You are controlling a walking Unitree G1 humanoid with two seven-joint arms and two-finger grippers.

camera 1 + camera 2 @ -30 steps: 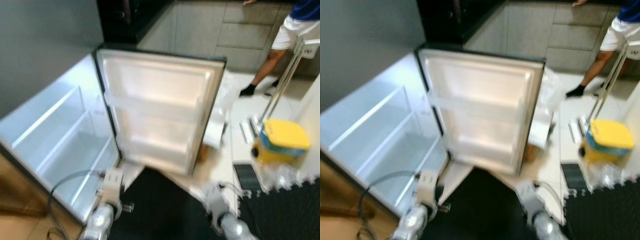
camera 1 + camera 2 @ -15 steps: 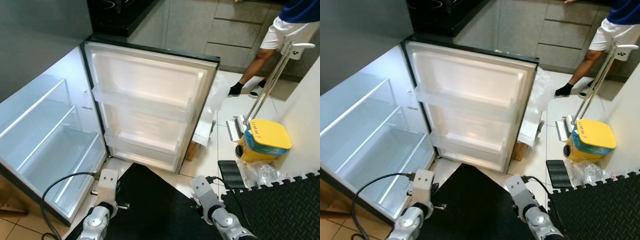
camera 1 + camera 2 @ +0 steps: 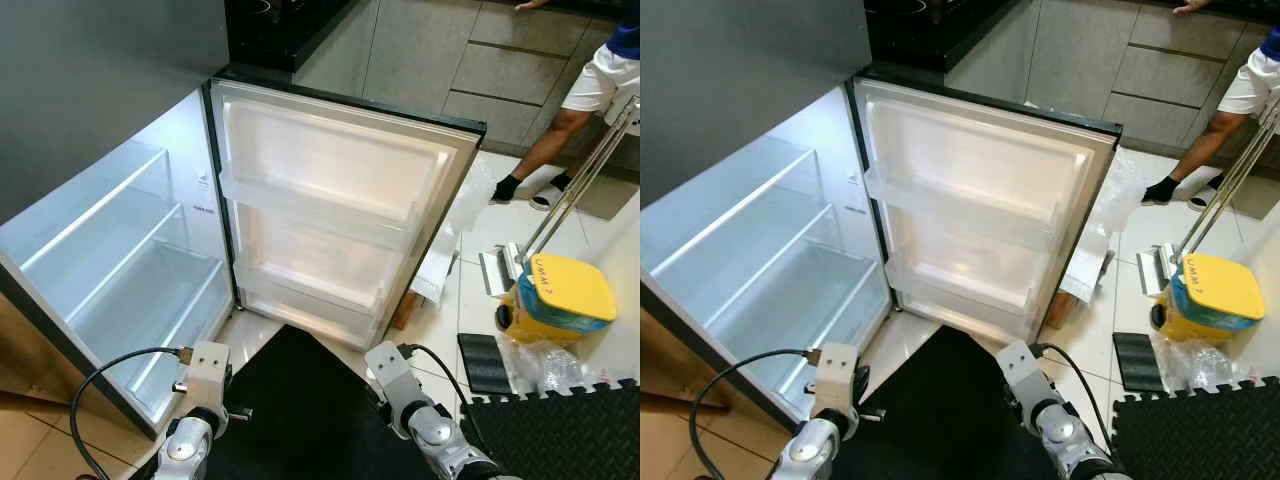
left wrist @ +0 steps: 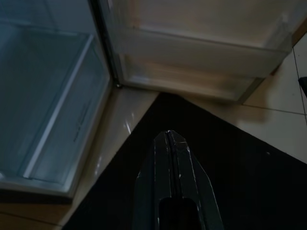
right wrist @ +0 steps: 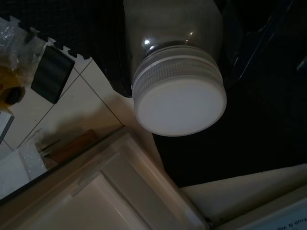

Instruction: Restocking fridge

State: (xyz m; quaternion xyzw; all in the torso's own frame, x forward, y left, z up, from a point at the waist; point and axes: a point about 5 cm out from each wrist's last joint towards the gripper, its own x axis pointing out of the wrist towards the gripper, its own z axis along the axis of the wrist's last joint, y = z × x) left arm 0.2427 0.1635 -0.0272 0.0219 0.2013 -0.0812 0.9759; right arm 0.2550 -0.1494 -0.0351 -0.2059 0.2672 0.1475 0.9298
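Fridge [image 3: 120,250] stood open at left of frame, its door [image 3: 340,210] swung wide for loading. Right gripper [image 5: 192,28] clasped a white-lidded jar [image 5: 178,81], low over the black mat [image 3: 300,400]; left gripper [image 4: 169,139] hung pinched closed, empty.

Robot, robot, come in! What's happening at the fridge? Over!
Left gripper shut, empty, low over black mat. Right gripper holds white-lidded jar. Fridge open, door swung wide, shelves bare. Nothing blocking it. Over.
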